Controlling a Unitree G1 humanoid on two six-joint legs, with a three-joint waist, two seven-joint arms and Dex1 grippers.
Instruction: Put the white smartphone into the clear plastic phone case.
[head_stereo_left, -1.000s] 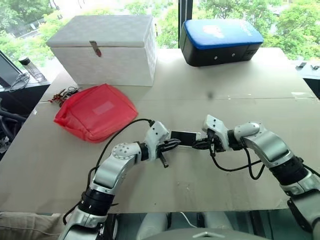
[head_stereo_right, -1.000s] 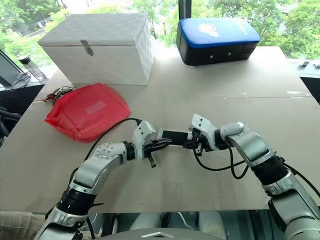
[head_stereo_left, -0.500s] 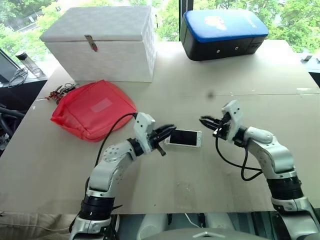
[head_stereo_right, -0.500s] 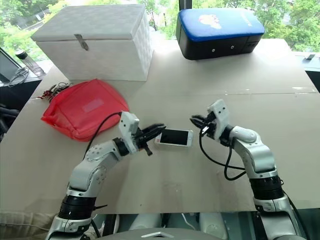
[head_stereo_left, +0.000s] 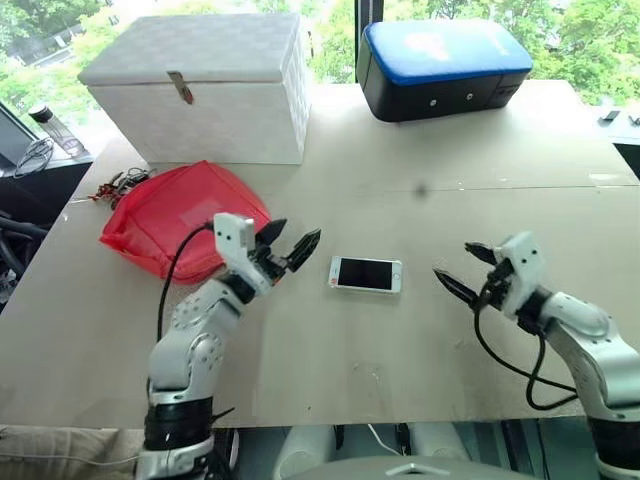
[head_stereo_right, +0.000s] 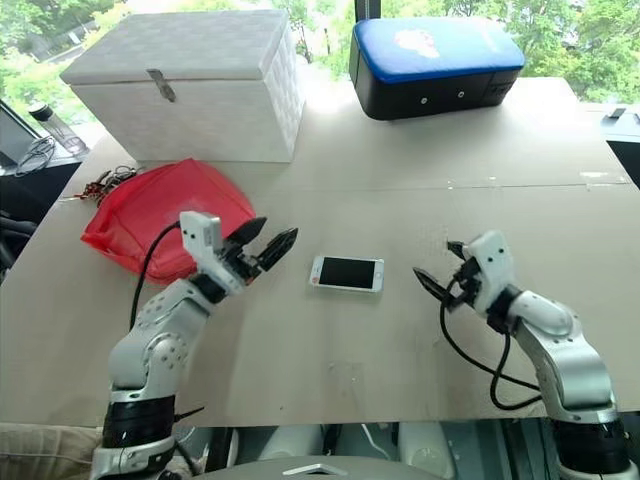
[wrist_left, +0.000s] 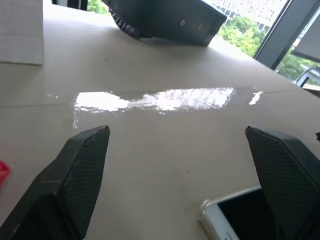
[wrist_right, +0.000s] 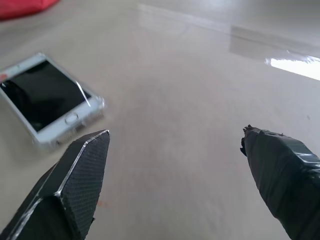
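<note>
1. The white smartphone (head_stereo_left: 366, 274) is seen lying flat, screen up, on the bench (head_stereo_left: 420, 350), about midway between its left and right edges and nearer the front edge than the far one
2. A glassy rim is made out around the phone's end in the right wrist view, so the clear plastic phone case (wrist_right: 95, 107) appears to be fitted round the phone; this cannot be told for certain
3. The left gripper (head_stereo_left: 288, 243) is held above the bench just to the left of the phone, its two fingers spread wide, with nothing between them and no contact with the phone
4. The right gripper (head_stereo_left: 462, 270) is held to the right of the phone, clearly apart from it, its fingers likewise spread wide and empty
5. A red mesh pouch (head_stereo_left: 180, 220) is placed towards the left edge, a white lidded box (head_stereo_left: 205, 85) at the far left corner, and a blue-topped black case (head_stereo_left: 440, 65) at the far edge
</note>
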